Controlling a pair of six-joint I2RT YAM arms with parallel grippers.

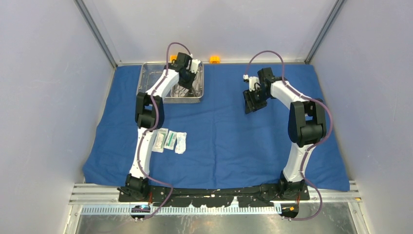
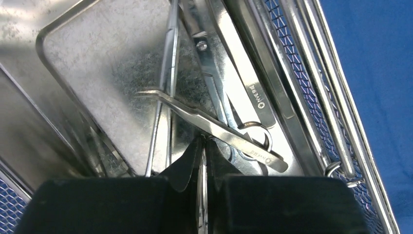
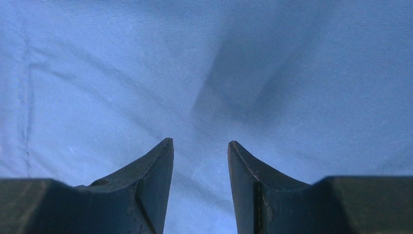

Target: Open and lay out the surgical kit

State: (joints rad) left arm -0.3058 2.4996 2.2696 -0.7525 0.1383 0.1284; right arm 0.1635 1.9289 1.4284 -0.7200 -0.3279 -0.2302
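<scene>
- Blue cloth wrap (image 1: 234, 141): unfolded and spread flat over the table; every other item sits on it.
- Steel mesh basket (image 1: 156, 64): at the far left corner of the cloth, upright.
- Solid steel tray (image 2: 102, 73): inside the basket, lying flat, with the instruments in it.
- Forceps (image 2: 214, 127): lies diagonally inside the tray, on top of the scissors (image 2: 203, 48), whose ring handle shows beneath it.
- Left gripper (image 2: 202, 146): lowered into the basket, tips directly at the forceps. Jaws narrow, with only a slit between them. Whether they pinch any instrument cannot be determined.
- Obstructions for the left gripper: the basket's mesh wall and wire rim run close on one side and the tray's wall on the other; instruments overlap each other.
- 3 white-green packets (image 1: 169, 140): side by side on the cloth beside the left arm, well apart from the basket.
- Right gripper (image 3: 200, 144): hangs above bare cloth right of centre, jaws partly apart, nothing between them.
- 2 orange blocks (image 1: 214, 59): at the far edge of the cloth, 1 partly hidden by the left arm.
</scene>
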